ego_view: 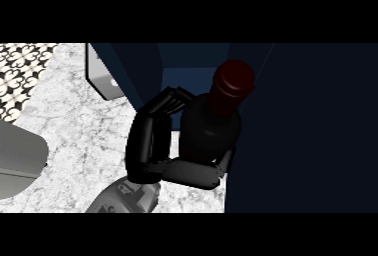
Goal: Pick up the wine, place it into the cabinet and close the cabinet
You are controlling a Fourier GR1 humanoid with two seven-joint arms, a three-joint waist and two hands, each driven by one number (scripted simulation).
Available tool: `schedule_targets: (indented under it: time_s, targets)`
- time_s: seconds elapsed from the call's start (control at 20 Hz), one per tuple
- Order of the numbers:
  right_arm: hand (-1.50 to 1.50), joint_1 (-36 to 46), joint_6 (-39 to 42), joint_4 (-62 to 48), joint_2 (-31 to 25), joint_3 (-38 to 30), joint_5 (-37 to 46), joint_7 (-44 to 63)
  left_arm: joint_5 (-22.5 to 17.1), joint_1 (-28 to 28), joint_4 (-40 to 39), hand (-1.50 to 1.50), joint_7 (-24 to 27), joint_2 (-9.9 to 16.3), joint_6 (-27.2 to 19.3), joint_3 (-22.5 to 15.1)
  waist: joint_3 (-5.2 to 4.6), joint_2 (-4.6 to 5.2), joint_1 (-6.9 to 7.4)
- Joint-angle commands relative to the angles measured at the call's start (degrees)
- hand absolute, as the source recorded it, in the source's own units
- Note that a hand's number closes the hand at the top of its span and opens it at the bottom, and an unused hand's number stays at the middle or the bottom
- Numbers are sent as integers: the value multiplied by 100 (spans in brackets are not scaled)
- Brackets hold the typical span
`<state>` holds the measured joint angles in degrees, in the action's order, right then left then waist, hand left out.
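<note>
Gripping wine bottle point(214, 120), right hand point(159, 150), btwn cabinet point(295, 125) walls

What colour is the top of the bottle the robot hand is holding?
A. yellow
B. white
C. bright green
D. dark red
D: the wine bottle, held in the hand at the open cabinet, has a dark red cap at its top.

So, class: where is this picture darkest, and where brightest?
Head view: darkest at the right, where the cabinet is near-black and the wine and hand barely stand out; brightest at the left, on the pale counter.
</note>
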<state>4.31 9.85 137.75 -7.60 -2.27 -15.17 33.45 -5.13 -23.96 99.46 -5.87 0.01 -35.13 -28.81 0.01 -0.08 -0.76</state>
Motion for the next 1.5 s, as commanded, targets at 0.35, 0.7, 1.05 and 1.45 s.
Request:
schedule_targets:
  time_s: [0.35,0.7,1.05,1.45]
  targets:
    - [-150,-199,-17,989,-133,-286,-796,522,-139,-463,-1043,150,460,-1,81,385,-2,5,-24]
    - [-150,-181,115,687,-60,-253,-539,198,-731,-792,-1418,150,930,-1,-906,-209,-2,9,-27]
    - [-150,-318,178,785,-76,-285,-769,289,-1332,-406,-1768,150,1719,-1,-821,-136,-2,7,-29]
    - [-150,347,-185,500,-174,-415,-674,576,-885,-502,-2454,150,1988,2,-611,-108,-2,5,29]
